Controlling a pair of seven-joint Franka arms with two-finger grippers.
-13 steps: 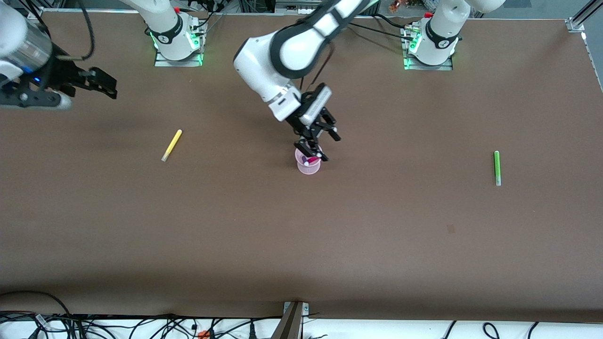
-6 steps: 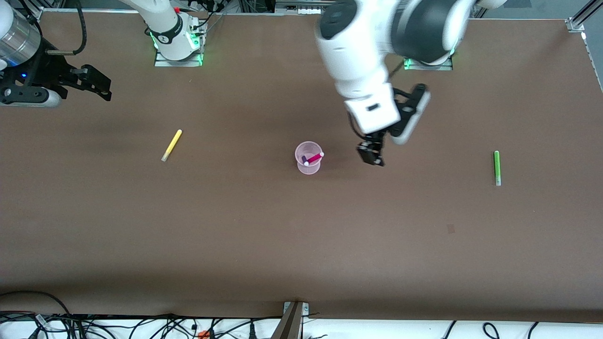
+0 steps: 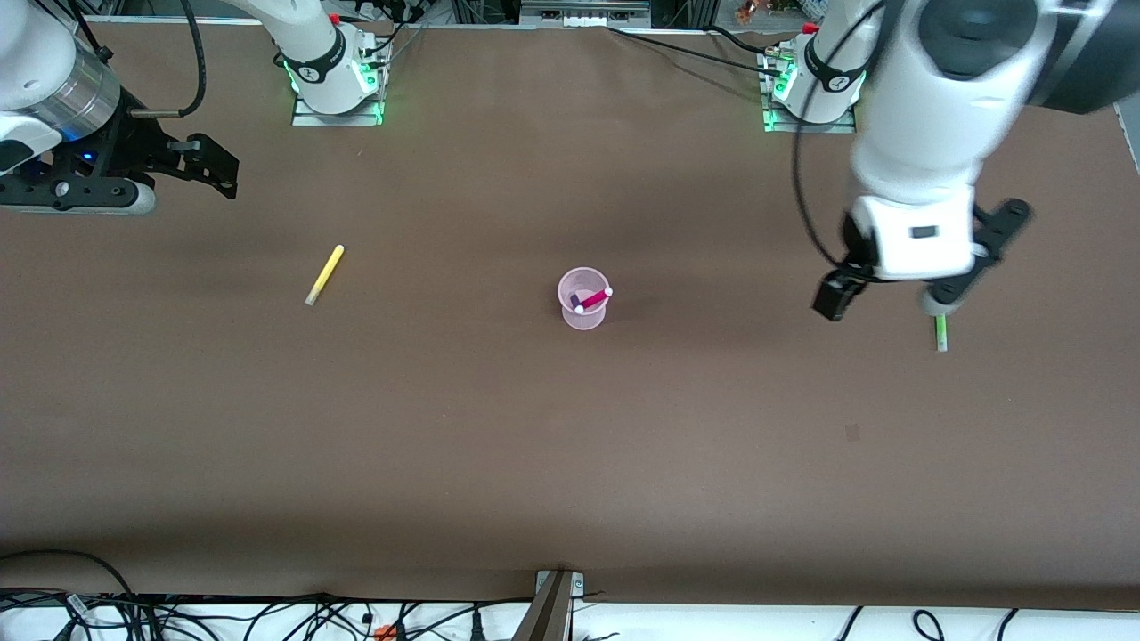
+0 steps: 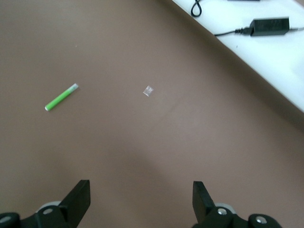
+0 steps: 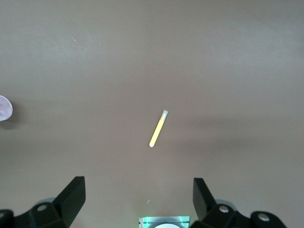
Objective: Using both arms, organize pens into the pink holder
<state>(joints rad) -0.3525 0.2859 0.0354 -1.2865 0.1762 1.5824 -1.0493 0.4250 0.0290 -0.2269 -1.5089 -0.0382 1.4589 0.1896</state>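
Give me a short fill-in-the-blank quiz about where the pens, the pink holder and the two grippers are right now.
1. The magenta pen sits in the pink ____.
2. The pen lying on the table toward the right arm's end is ____ in colour.
3. The left gripper hangs with its fingers ____ over the table near the green pen.
4. The right gripper is open, and the number of pens it holds is ____.

Missing words: holder; yellow; open; zero

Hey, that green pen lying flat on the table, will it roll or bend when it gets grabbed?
The green pen looks slim, round and straight, so probably stiff, light and apt to roll if nudged sideways. The open left pincer should span it easily.
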